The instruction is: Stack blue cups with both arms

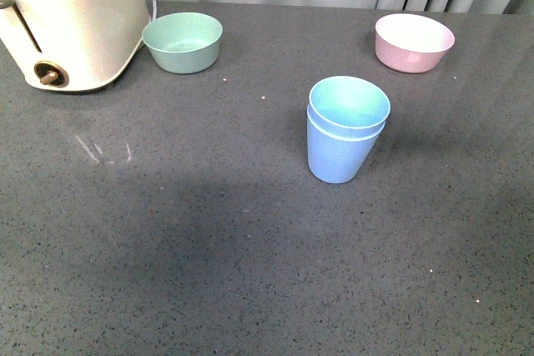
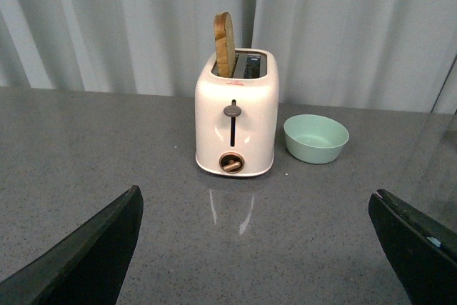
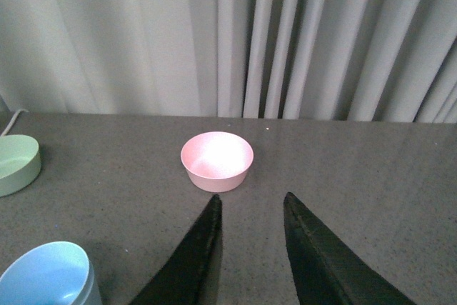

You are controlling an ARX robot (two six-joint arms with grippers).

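Two light blue cups stand nested, one inside the other, upright on the grey counter right of centre in the front view. Their rim shows in the right wrist view as the blue cups at the picture's corner. Neither arm appears in the front view. My left gripper is open wide over bare counter, facing the toaster, nothing between its fingers. My right gripper is open with a narrow gap, empty, pointing toward the pink bowl and apart from the cups.
A cream toaster with a bread slice stands at the back left. A mint-green bowl sits beside it. A pink bowl is at the back right. Curtains hang behind the counter.
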